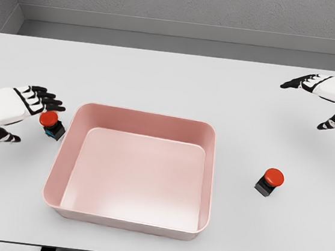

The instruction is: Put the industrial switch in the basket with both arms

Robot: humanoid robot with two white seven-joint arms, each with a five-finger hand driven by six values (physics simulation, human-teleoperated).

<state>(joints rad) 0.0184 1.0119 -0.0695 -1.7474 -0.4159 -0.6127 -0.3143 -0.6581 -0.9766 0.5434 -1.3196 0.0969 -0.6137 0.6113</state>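
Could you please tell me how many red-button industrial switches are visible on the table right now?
2. One switch sits left of the pink basket, beside the left hand; the other switch stands right of the basket. None appears hidden.

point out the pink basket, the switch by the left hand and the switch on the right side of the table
pink basket (210, 167): head view, on its right wall
left switch (49, 119): head view, on its red button
right switch (273, 176): head view, on its red button

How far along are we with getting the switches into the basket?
Nothing is in the pink rectangular basket yet. The left hand is at the left red-button black switch, not clearly gripping. The right hand, open, is well away from the right red-button switch.
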